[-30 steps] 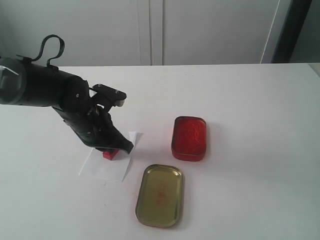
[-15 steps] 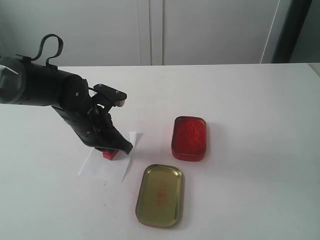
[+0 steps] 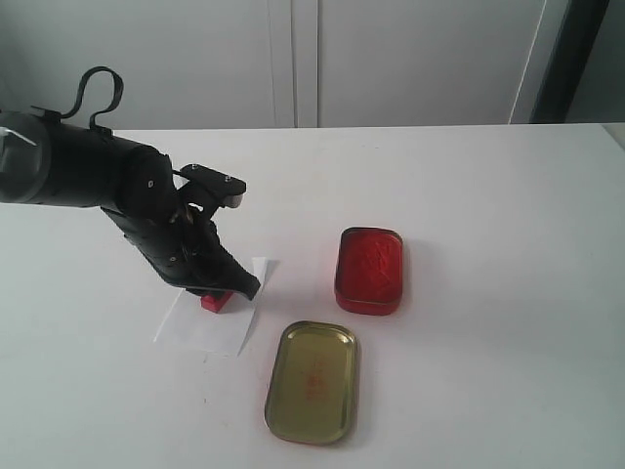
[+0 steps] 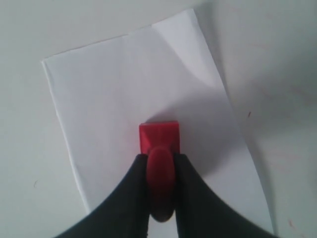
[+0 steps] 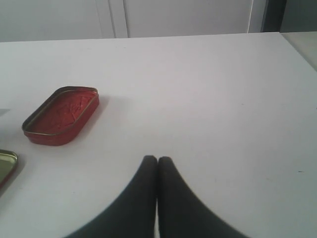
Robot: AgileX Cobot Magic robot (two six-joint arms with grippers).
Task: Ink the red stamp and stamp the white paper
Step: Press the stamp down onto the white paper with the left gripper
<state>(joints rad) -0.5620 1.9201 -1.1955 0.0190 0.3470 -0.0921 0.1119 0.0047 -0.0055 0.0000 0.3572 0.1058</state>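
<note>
The red stamp point(image 4: 159, 136) stands base-down on the white paper point(image 4: 124, 94), and my left gripper point(image 4: 160, 161) is shut on its narrow handle. In the exterior view the same red stamp point(image 3: 217, 302) shows under the left gripper point(image 3: 230, 290) on the white paper point(image 3: 200, 327), whose far corner is folded up. The right gripper point(image 5: 157, 159) is shut with nothing between its fingers, hovering over bare table, and does not show in the exterior view.
The open red ink pad tin point(image 3: 370, 270) lies right of the paper, also visible as the ink pad tin point(image 5: 61, 115) in the right wrist view. A gold tin lid point(image 3: 312, 380) lies in front of it, inside up. The white table point(image 3: 488, 195) spreads to the right.
</note>
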